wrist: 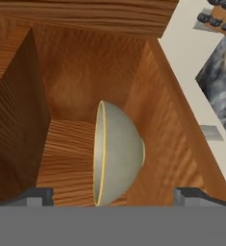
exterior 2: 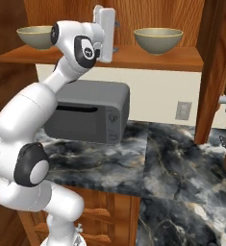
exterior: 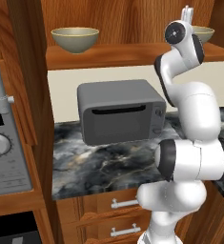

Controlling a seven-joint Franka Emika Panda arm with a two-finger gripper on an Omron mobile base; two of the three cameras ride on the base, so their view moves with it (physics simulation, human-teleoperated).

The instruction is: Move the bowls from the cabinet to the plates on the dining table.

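Holding my jaws (wrist: 112, 194) spread wide and empty inside the cabinet (wrist: 76, 62), I log one bowl (wrist: 117, 153) on the shelf (wrist: 155, 144) ahead of the fingertips (wrist: 37, 196), second bowl (exterior: 75, 39) well aside.

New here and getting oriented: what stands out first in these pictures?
Two bowls on the cabinet shelf: the left bowl and the right bowl. The white arm reaches up between them, open gripper facing the right bowl. Below sits a grey toaster oven.
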